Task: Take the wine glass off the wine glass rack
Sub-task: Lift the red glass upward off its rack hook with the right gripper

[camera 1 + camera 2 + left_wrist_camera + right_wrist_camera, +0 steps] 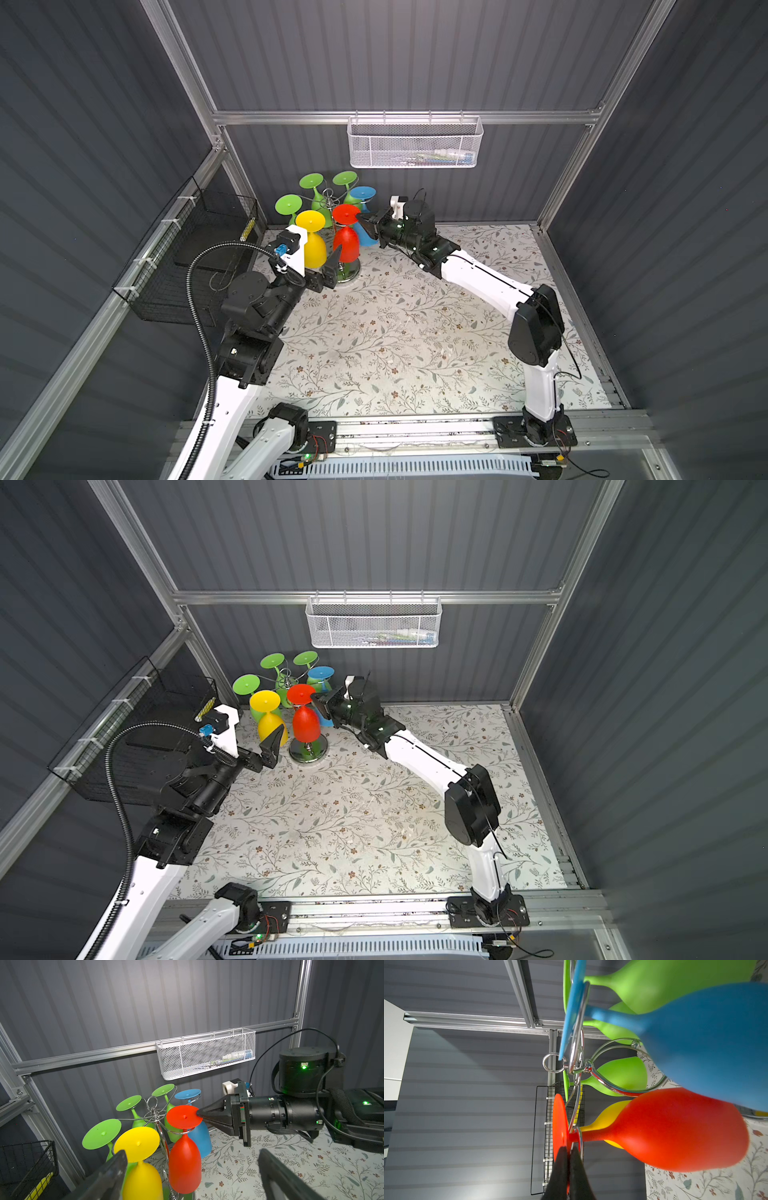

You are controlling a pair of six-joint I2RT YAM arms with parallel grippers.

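The red wine glass (346, 246) (306, 725) (184, 1165) (675, 1128) hangs upside down on the chrome wine glass rack (328, 199) (309, 751) (152, 1103) (577, 1049) at the back left. My right gripper (360, 218) (316, 699) (198, 1113) (569, 1148) is shut on the edge of the red glass's flat foot, reaching in from the right. My left gripper (328, 266) (266, 746) (192, 1154) is open, in front of the rack, with nothing between its fingers. A yellow glass (314, 245), a blue glass (363, 193) and three green glasses (311, 181) hang on the other arms.
A white mesh basket (413, 145) hangs on the back rail above the rack. A black wire basket (199, 249) is fixed to the left wall beside my left arm. The floral mat (395, 332) covers the floor between both arms.
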